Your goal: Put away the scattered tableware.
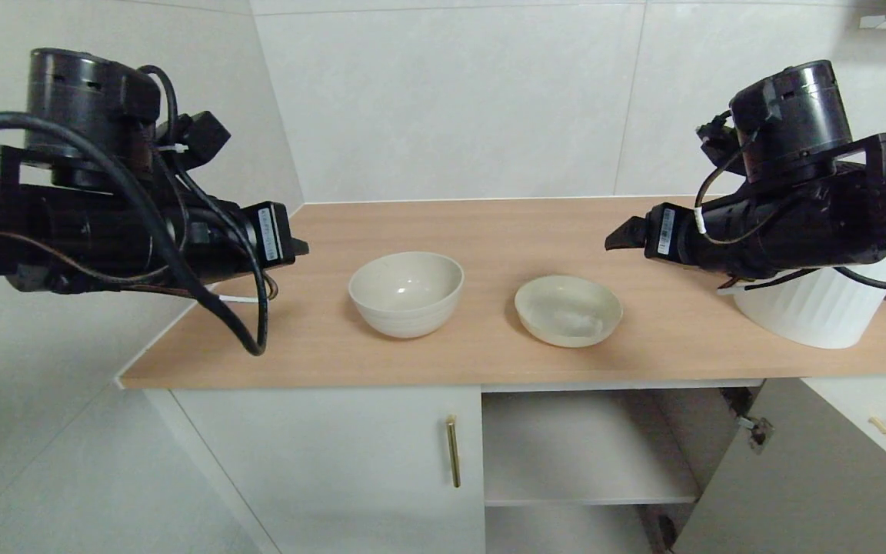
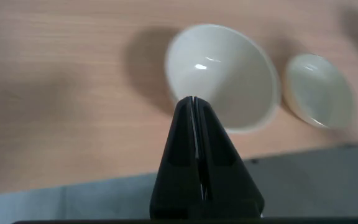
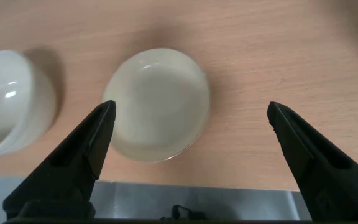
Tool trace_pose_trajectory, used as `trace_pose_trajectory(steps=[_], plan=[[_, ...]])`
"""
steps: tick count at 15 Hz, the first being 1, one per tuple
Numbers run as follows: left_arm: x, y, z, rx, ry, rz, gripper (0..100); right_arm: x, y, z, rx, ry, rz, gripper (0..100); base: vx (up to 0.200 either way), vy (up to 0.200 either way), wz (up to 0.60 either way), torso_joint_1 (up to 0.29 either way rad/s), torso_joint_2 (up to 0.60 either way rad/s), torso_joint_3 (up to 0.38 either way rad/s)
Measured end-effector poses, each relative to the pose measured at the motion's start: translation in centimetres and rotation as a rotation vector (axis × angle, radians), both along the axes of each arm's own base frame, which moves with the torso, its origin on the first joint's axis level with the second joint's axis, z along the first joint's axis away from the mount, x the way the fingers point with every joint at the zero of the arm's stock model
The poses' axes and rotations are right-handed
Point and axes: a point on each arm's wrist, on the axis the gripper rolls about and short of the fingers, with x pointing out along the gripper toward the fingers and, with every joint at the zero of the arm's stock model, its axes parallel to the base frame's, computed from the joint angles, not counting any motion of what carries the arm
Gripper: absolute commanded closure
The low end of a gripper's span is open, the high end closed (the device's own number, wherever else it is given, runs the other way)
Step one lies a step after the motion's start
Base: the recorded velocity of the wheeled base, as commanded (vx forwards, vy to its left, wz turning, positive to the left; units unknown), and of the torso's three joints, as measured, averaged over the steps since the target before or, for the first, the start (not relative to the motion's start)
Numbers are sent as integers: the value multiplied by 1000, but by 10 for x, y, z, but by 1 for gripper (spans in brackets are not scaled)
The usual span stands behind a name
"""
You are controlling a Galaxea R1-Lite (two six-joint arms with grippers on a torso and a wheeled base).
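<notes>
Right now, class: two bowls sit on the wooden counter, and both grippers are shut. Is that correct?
No: the right gripper is open, spread wide in the right wrist view with the shallow bowl framed between its fingers. The left gripper is shut, and the shallow bowl and deep bowl do sit on the counter.

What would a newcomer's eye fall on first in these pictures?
Two pale bowls sit apart on the counter: a deep bowl at left, a shallow bowl at right. Black claws flank them: the left claw shut, the right claw open toward the shallow bowl. Below, a cupboard stands open.
</notes>
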Motion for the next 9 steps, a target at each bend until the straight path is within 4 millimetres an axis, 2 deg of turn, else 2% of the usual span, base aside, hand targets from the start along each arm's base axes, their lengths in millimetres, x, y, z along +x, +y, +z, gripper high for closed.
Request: trace_pose_trajectory(steps=[2,3,9], plan=[[9,0,-5,10,14,19,100,3,1,-4,-10,8,-12,0,0,0,0,0,0,0],[11,0,-7,12,20,19,0,4,1,-5,-10,9,-13,0,0,0,0,0,0,0],[30,-9,-21,24,58,12,0,8,3,-9,-12,14,-12,0,0,0,0,0,0,0]])
